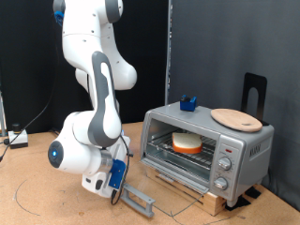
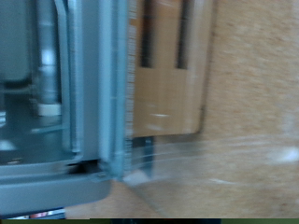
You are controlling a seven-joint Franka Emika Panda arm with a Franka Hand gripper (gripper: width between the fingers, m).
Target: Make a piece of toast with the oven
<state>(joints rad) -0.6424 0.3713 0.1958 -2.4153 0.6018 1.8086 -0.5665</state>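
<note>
The silver-grey oven [image 1: 211,150] stands on a wooden base at the exterior view's right. Its glass door [image 1: 141,197] is swung down and open, its grey front edge lying low by the table. The piece of toast [image 1: 186,142], with an orange-brown crust, lies on the wire rack inside. My gripper [image 1: 116,190] is low, right at the door's front edge, at the exterior view's bottom centre. The wrist view is blurred. It shows the door's grey frame [image 2: 93,93] and glass [image 2: 220,159] very close, and no fingers clearly.
A round wooden board [image 1: 234,119] and a small blue object [image 1: 188,103] sit on top of the oven. Knobs [image 1: 225,163] are on its right front panel. A black stand [image 1: 253,94] rises behind it. Cables lie at the exterior view's left [image 1: 14,139].
</note>
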